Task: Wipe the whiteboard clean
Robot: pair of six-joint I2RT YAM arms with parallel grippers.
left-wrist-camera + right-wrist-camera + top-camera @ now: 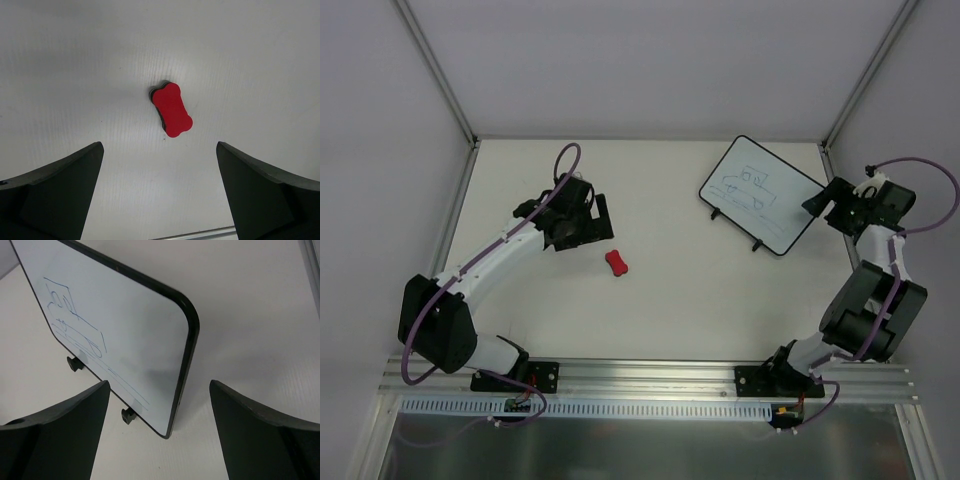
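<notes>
The whiteboard [760, 193], white with a thin black frame and a blue line drawing, stands on two small black feet at the back right of the table. In the right wrist view the whiteboard [130, 335] fills the upper left, its near corner between my fingers. My right gripper [817, 203] is open at the board's right edge, not touching it. A small red bone-shaped eraser [617, 263] lies mid-table. My left gripper [600, 222] is open and empty just behind and left of it; in the left wrist view the eraser [172, 109] lies ahead of the open fingers.
White walls with metal posts [438, 70] enclose the table at the back and sides. An aluminium rail [650, 380] runs along the near edge, where both arm bases are bolted.
</notes>
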